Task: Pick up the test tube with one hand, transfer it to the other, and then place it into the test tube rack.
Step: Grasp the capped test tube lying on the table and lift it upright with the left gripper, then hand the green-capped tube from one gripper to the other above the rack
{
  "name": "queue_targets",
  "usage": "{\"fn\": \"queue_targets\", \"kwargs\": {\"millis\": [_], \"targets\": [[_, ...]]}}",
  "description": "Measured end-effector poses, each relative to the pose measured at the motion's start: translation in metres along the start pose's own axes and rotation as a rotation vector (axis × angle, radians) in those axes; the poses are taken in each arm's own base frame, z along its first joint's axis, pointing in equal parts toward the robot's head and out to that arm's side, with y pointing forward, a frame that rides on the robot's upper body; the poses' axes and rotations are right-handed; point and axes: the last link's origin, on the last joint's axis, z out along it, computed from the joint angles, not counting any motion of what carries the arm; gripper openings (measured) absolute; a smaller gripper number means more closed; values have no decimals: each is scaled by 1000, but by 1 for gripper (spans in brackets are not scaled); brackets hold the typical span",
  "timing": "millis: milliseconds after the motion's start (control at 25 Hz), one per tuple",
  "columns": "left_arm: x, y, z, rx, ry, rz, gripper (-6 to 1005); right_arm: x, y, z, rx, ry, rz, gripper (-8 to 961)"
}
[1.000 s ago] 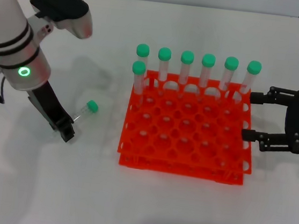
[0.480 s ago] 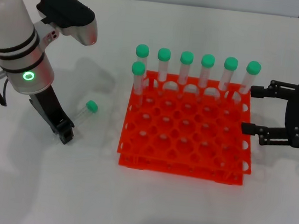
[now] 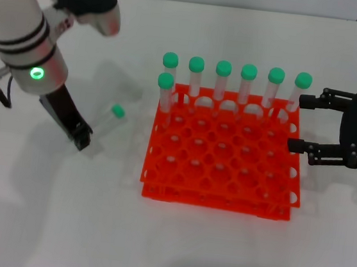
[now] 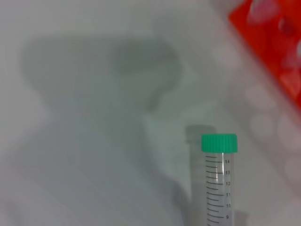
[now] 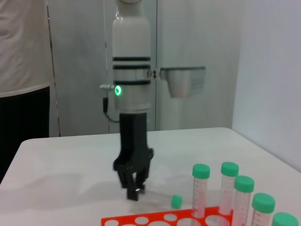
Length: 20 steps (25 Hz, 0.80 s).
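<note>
Test tube point(image 4: 218, 182) shows black graduations numbered 9–14.

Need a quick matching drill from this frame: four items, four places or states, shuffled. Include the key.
Items:
1. test tube
2. left pincer
3. right pincer
4. test tube rack

States:
A. holds seven capped tubes upright along its far and left edges
B. open, at the rack's right edge
C. held just above the table left of the rack
D. tips closed on the tube's tapered end

Pairs: 1-C, 2-D, 3-B, 4-A
</note>
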Motion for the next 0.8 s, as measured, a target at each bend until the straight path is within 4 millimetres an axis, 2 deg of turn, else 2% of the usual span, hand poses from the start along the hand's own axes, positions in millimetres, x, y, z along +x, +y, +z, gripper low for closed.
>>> {"fn": "queue_targets", "kwargs": {"millis": [400,520,800], "targets": [[26,-4,-73,136,222,66,198,0,-1,-5,7,1,9,810],[31,-7,-87,169,318,92,199,-1,-1,-6,14,-3,7,810],[42,-1,-98,135,602,229,202,0,0,-10,19,-11,15,810]]}}
